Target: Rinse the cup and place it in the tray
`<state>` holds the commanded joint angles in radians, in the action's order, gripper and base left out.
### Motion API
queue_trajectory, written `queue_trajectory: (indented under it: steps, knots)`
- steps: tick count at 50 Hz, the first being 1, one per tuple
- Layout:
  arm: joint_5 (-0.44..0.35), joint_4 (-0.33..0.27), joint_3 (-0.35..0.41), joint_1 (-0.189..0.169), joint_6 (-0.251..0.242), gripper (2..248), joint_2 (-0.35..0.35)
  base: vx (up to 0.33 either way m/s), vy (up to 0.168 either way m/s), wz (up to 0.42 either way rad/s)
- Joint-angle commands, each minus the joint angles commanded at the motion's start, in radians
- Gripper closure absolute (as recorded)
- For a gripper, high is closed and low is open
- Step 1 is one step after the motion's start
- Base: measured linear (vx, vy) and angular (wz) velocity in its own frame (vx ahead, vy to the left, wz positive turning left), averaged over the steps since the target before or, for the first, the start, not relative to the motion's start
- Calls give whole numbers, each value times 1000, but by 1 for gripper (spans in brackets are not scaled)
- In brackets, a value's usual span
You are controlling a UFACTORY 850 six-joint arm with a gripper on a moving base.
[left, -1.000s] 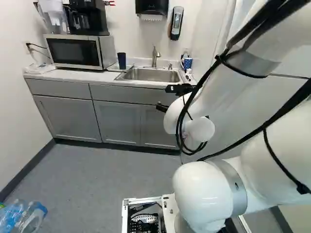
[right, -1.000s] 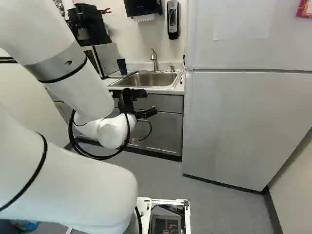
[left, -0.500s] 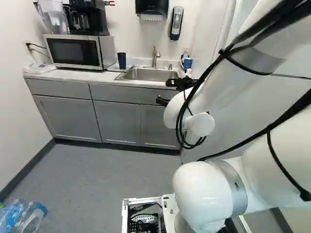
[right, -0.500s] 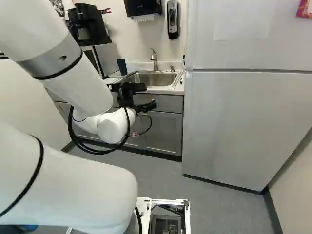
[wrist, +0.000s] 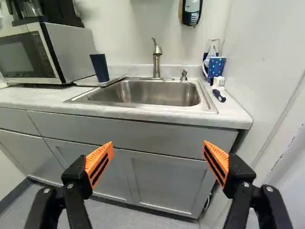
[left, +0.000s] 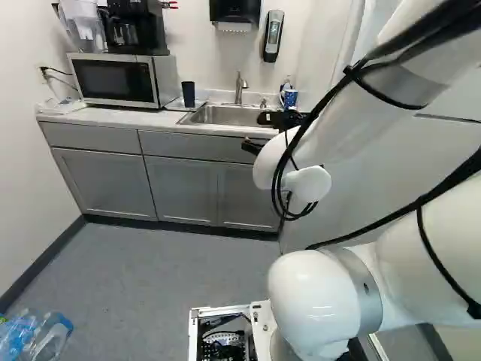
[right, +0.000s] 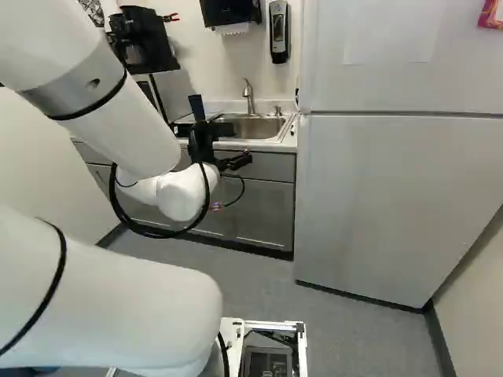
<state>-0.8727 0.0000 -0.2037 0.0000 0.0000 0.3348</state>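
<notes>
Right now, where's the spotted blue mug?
In the left base view, the spotted blue mug stands on the counter just right of the sink; the wrist view shows it by the brush, on the sink's side away from the microwave.

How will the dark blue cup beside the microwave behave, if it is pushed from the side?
The cup looks tall and narrower at its foot than at its rim, so a high push would probably tip it. Its body seems round, so it might roll once fallen.
</notes>
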Motion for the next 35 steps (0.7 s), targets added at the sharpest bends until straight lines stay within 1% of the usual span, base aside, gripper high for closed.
queue_trajectory:
  steps: [18,35]
  knots:
    - [1,0,-39,0,0,3,4,0,0,0]
    - [18,0,-79,0,0,3,2,0,0,0]
